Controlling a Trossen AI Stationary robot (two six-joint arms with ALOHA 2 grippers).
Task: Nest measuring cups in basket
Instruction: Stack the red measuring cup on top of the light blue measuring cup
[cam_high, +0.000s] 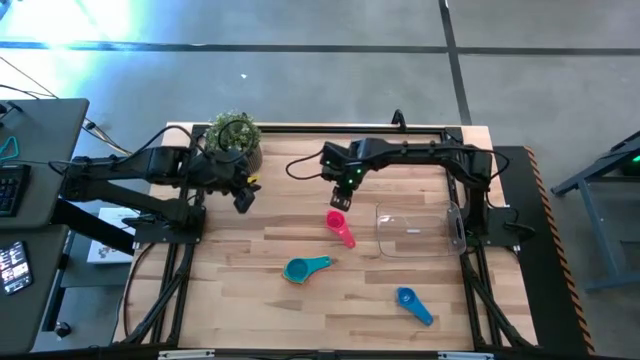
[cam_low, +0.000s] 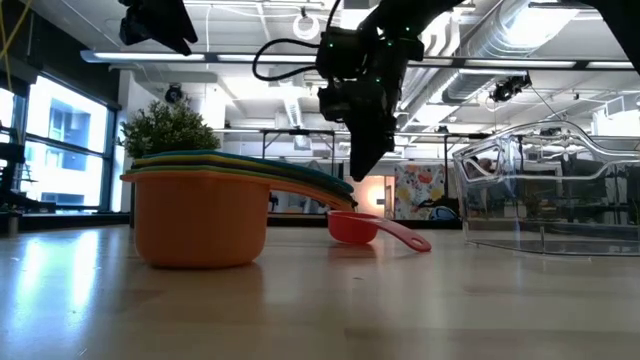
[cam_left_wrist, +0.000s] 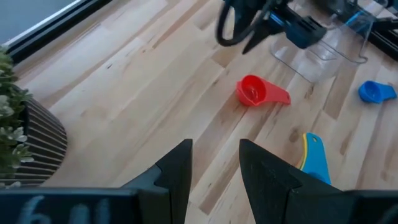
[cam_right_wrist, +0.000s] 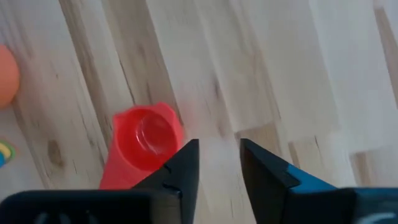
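A pink-red measuring cup (cam_high: 340, 228) (cam_low: 375, 228) (cam_right_wrist: 144, 140) lies upright on the table, its handle toward the near edge. My right gripper (cam_high: 338, 199) (cam_low: 362, 168) (cam_right_wrist: 219, 163) hangs open just above its far side, touching nothing. A nested stack (cam_high: 303, 268) (cam_low: 200, 215) with an orange cup outermost and a teal one on top stands near the table's middle. A blue cup (cam_high: 412, 303) (cam_left_wrist: 375, 92) lies toward the near right. The clear basket (cam_high: 420, 230) (cam_low: 550, 200) sits right of the pink-red cup. My left gripper (cam_high: 243, 198) (cam_left_wrist: 216, 165) waits open by the plant.
A round pot with a green plant (cam_high: 236, 140) (cam_low: 168, 130) stands at the far left, close to my left gripper. Bare wooden table (cam_high: 230, 290) lies along the near left. Black frame rails (cam_high: 480, 200) border the table's sides.
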